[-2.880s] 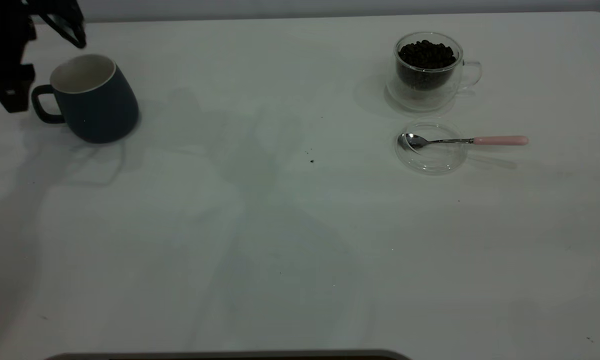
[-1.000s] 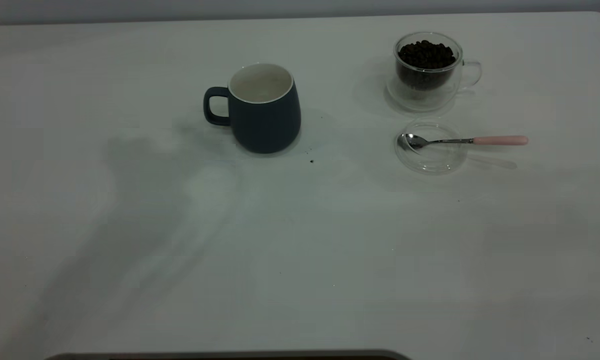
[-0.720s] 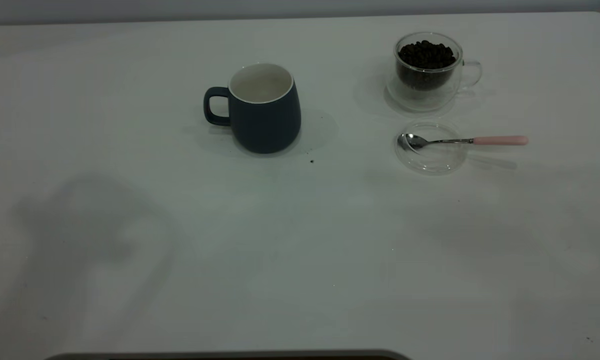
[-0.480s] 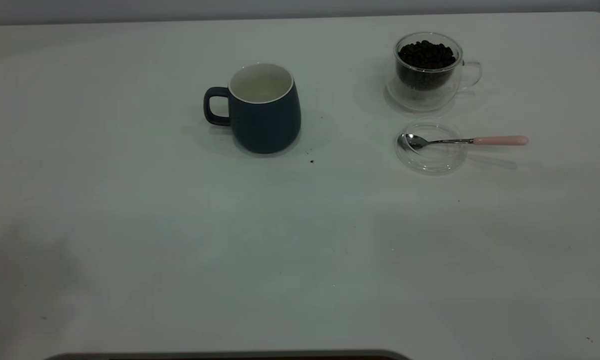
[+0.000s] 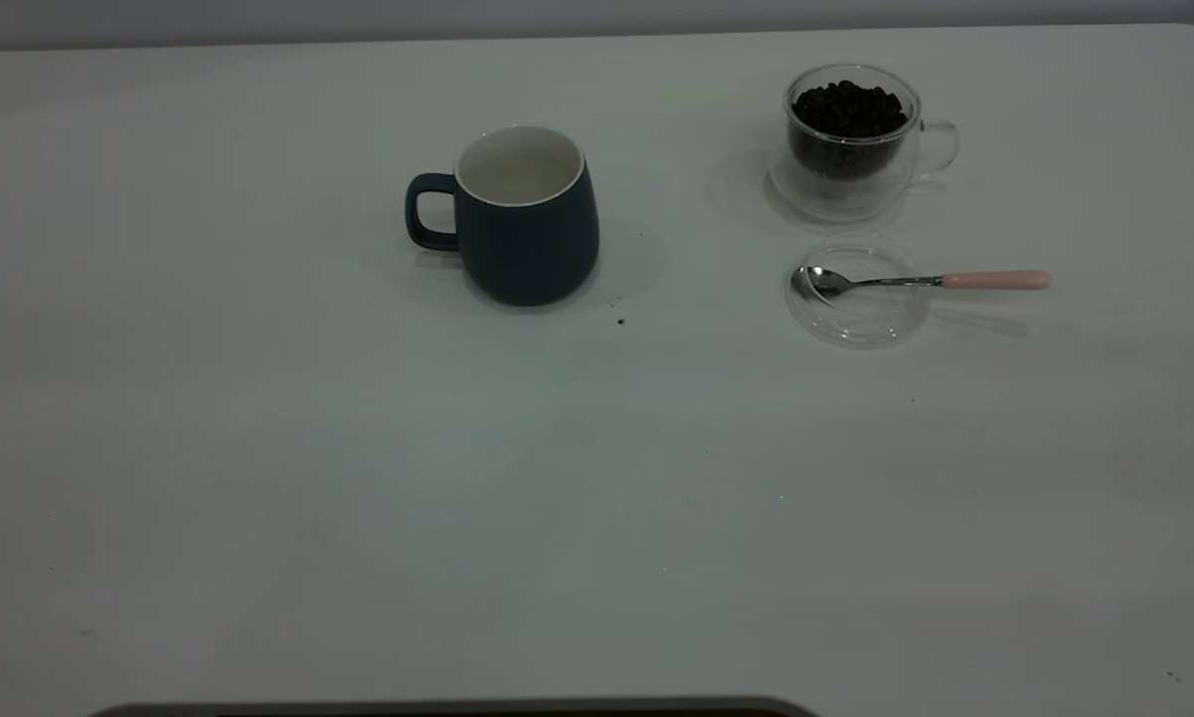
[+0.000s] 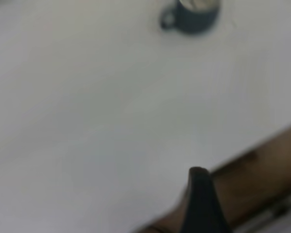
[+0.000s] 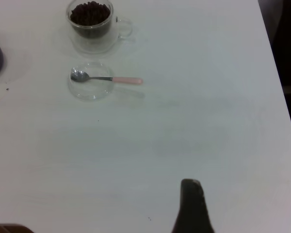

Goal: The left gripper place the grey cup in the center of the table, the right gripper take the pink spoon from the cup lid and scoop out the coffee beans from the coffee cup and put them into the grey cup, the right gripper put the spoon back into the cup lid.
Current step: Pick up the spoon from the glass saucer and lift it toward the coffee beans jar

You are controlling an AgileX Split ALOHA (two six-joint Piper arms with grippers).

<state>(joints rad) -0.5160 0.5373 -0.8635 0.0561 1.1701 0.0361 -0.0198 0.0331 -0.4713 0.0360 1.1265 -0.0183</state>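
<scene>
Shifted from the bench (image 5: 258, 498) edge, the grey cup (image 5: 525, 214) is set left of the coffee cup (image 5: 848, 139) for scooping; both grippers' fingers are open.

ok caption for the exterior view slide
Grey cup at table center; pink spoon rests on cup lid beside coffee cup.

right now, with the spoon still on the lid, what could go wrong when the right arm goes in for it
The pink spoon has only its bowl on the cup lid; its handle overhangs, so a push there could tip it off or slide the lid. The coffee cup, heaped with coffee beans, stands close behind the lid, so the arm could knock it.
</scene>
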